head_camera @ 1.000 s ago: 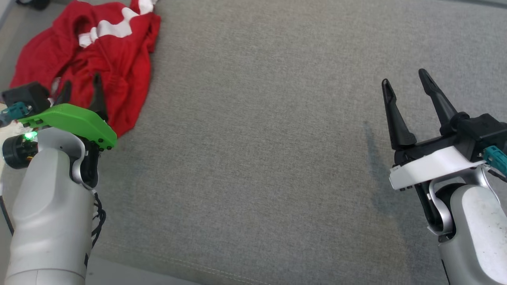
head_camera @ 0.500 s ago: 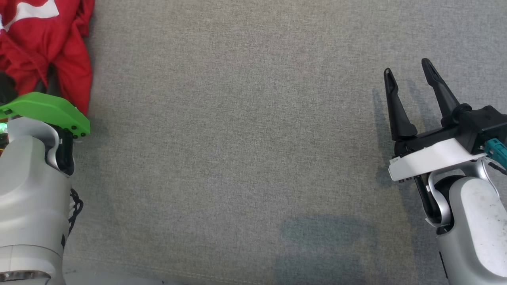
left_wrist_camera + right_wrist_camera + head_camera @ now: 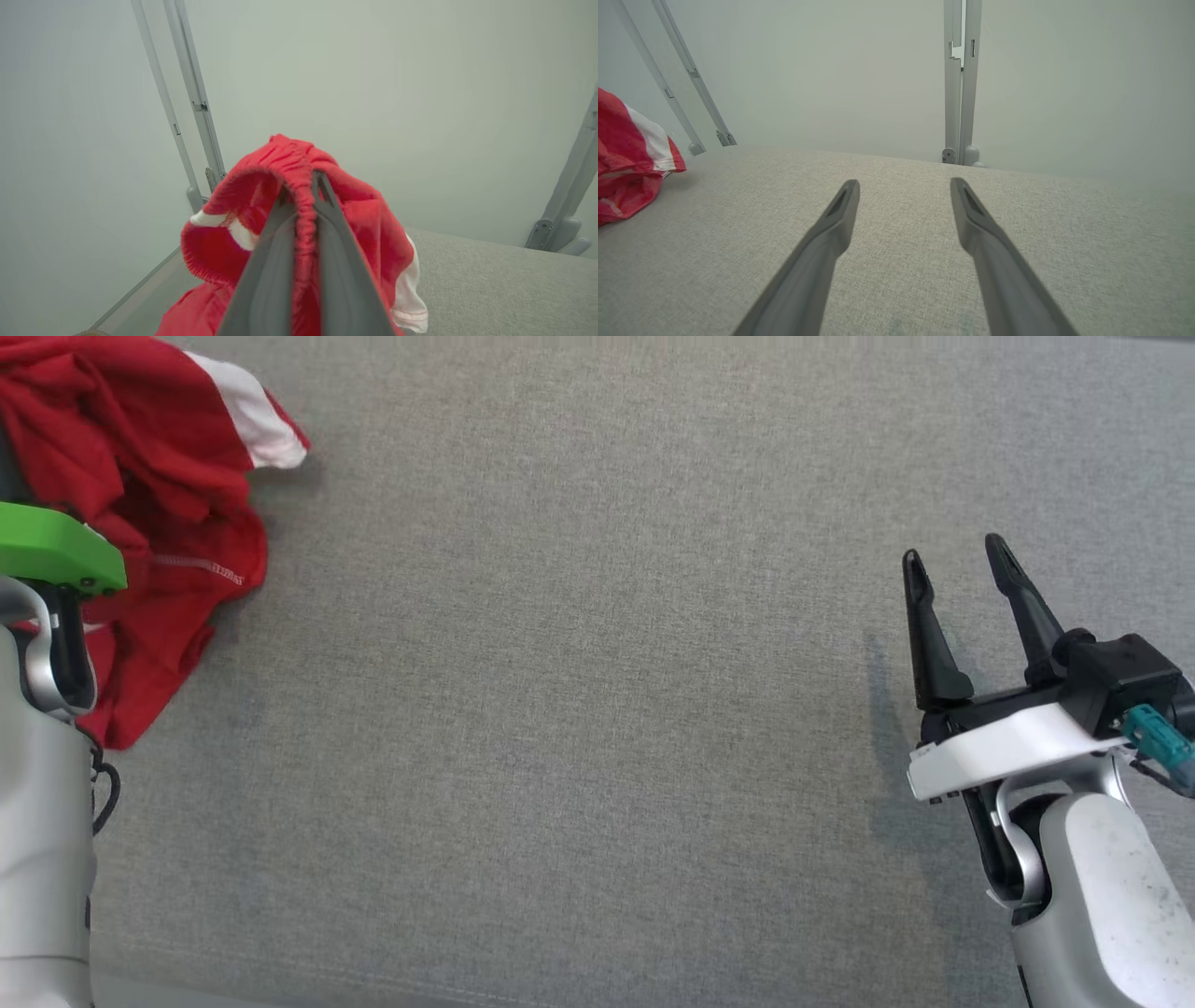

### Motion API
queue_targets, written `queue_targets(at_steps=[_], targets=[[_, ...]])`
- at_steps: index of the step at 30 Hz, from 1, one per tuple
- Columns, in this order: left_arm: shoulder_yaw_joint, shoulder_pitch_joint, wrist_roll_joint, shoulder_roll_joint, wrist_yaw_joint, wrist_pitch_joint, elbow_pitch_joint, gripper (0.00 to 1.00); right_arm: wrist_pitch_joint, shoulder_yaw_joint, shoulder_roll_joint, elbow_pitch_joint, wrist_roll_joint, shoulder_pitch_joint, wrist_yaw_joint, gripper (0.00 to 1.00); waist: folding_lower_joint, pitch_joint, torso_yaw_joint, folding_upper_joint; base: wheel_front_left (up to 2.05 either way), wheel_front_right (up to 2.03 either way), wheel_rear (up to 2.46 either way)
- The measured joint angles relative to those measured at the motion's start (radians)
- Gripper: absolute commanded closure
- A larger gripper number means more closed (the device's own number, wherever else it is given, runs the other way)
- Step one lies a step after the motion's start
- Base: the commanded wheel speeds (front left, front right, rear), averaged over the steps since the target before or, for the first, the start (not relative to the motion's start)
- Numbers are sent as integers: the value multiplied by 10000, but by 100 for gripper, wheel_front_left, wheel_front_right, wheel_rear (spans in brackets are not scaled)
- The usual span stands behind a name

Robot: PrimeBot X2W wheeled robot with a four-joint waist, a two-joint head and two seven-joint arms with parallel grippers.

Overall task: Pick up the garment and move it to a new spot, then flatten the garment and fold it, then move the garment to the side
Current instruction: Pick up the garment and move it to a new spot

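— What is the garment (image 3: 177,495) made of?
— Soft, matt red cloth; its hem (image 3: 302,224) is gathered elastic.
— And the counter (image 3: 560,709)?
— Grey woven cloth, rough and matt. The right hand (image 3: 952,551) has fingers (image 3: 929,635) of smooth, dark, matt plastic.

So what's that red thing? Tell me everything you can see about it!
It is a red garment of soft-looking cloth with white bands, all crumpled, not flat. Its gathered stretchy edge is pinched in the left tool, which is shut on it and holds part of it up in a bunch. The rest droops to the grey surface at the robot's left and seems to lie there. Tiny lettering on one seam is too small to read.
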Motion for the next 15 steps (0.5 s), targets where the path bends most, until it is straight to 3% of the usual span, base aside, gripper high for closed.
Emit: queue_targets(at_steps=[9, 15], targets=[[-324, 1757, 357, -54, 357, 330, -3208, 100, -255, -161, 349, 236, 31, 695, 0, 0, -1, -1231, -257, 0, 0, 0, 0], [-642, 3362, 364, -353, 727, 1072, -5482, 100, -343, -161, 485, 217, 27, 929, 0, 0, -1, -1696, -864, 0, 0, 0, 0]])
